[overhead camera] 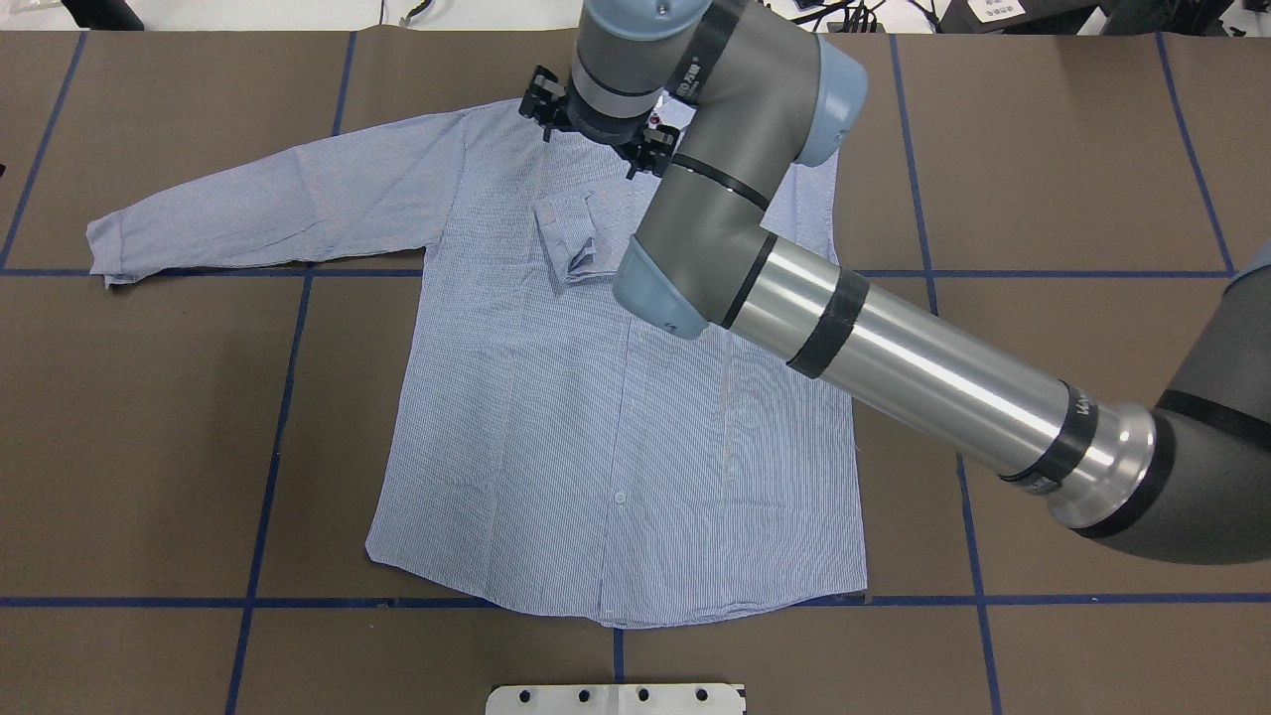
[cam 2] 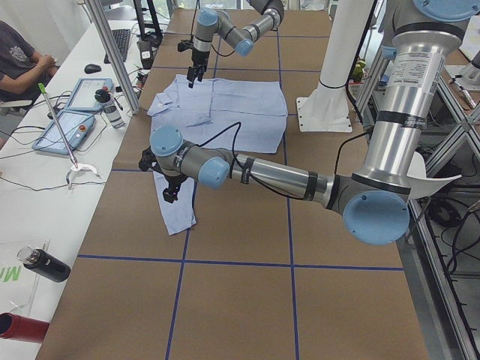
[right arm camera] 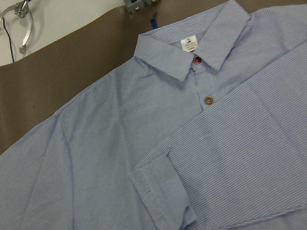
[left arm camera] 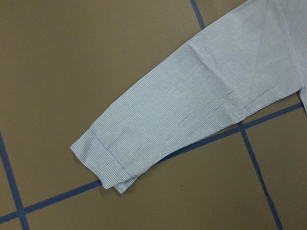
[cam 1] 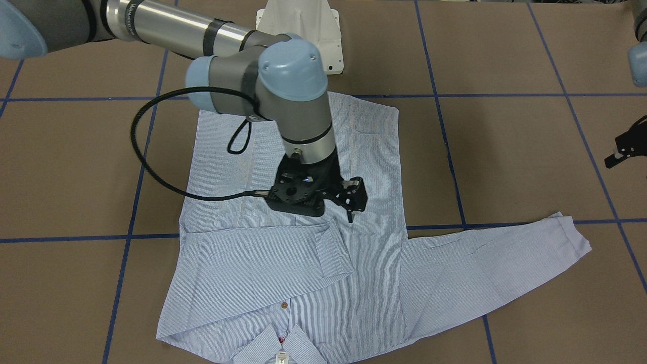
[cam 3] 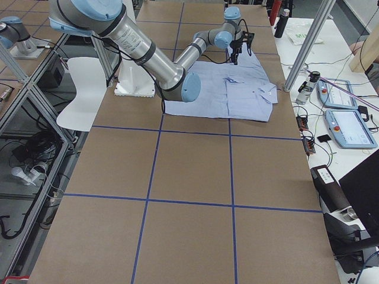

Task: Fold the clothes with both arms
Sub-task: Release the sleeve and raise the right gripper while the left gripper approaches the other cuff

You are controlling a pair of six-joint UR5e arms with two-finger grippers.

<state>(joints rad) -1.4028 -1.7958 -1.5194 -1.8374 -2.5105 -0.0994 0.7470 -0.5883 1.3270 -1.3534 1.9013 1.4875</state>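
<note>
Blue striped shirt [overhead camera: 616,437] lies flat, buttons up, on the brown table [overhead camera: 1072,149]. One sleeve is folded across the chest, the other stretched toward the robot's left. Right pincer [cam 1: 351,202] is over the chest, left pincer [cam 1: 617,154] near the outstretched cuff. Both are apart.

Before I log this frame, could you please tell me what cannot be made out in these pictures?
1. The whole left gripper in the front-facing view: cut off by the right edge.
2. The collar of the shirt in the overhead view: hidden under the right arm.
</note>
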